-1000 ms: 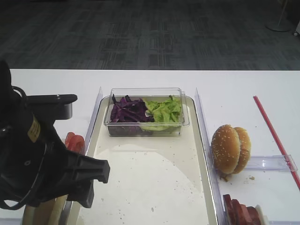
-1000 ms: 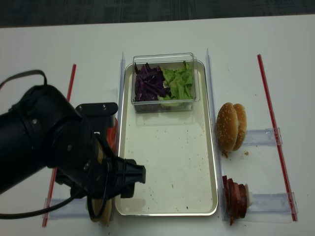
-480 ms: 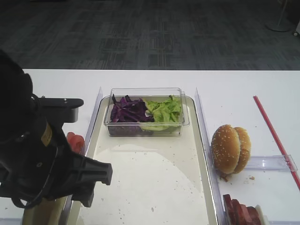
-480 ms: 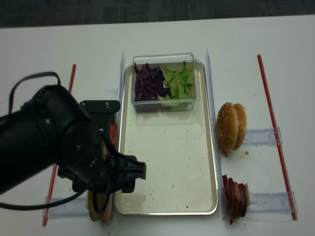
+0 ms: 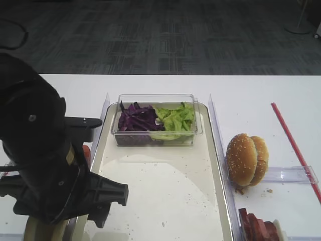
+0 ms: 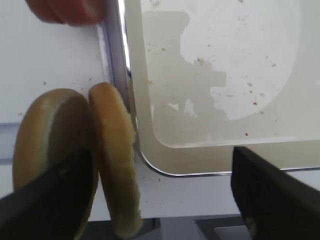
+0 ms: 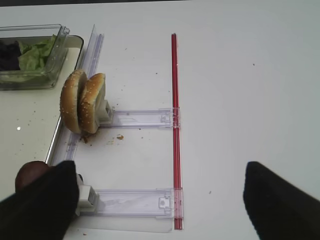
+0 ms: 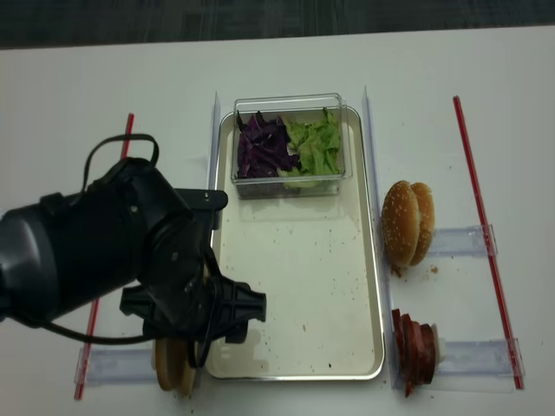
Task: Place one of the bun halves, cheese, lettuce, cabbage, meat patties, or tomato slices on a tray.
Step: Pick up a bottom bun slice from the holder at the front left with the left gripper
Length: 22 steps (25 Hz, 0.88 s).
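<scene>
Two thin bun halves [image 6: 112,160] stand on edge in a rack just left of the tray [image 6: 210,75]. My left gripper [image 6: 155,200] hangs open over them. Its left finger [image 6: 47,195] lies across the outer half, its right finger [image 6: 275,192] over the tray's near corner. Tomato slices [image 6: 65,10] sit further along the rack. From above, the arm covers the gripper and the bun halves [image 8: 172,368] peek out below it. Cabbage [image 8: 263,146] and lettuce [image 8: 315,146] fill a clear box. Meat patties [image 8: 414,342] stand at the near right. My right gripper [image 7: 160,205] is open over bare table. Cheese is out of view.
A sesame-seeded bun [image 8: 408,224] stands on edge in a clear rack [image 7: 140,119] right of the tray [image 8: 303,260]. Red strips [image 8: 475,217] run along both sides of the table. The clear box [image 5: 156,120] takes up the tray's far end.
My left arm has swung in toward the tray's left edge and over the bun halves. Its jaws stay as wide as before. No food has moved.
</scene>
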Motion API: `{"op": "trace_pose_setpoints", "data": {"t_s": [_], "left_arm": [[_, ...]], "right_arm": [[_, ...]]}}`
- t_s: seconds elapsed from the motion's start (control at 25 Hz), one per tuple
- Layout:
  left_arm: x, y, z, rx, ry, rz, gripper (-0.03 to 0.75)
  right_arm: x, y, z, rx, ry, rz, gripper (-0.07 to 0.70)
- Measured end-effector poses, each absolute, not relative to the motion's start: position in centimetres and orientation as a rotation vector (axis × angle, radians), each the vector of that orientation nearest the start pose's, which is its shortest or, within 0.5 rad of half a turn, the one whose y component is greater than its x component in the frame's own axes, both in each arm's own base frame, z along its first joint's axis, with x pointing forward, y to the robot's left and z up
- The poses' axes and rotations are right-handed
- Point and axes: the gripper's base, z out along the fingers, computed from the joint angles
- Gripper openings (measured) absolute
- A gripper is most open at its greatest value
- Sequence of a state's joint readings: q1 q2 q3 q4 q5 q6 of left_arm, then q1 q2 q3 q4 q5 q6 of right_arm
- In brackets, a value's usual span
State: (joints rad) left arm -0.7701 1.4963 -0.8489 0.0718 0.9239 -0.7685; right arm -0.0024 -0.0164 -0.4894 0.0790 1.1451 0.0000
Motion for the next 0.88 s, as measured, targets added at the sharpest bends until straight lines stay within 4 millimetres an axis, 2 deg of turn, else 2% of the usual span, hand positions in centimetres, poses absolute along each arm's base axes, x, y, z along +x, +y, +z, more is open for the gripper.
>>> {"op": "trace_pose_setpoints", "data": {"t_s": [0.56,0.88], "left_arm": [[18.90,-16.44,20.01,0.075,3.036,-0.004,0.523],[18.86,-16.40,19.95,0.081,3.038,-0.001,0.493]], "right_arm": [[-1.00,0.66,26.77,-0.006,2.122,0.094,0.678],[-1.00,0.66,26.77,-0.006,2.122,0.094,0.678]]}}
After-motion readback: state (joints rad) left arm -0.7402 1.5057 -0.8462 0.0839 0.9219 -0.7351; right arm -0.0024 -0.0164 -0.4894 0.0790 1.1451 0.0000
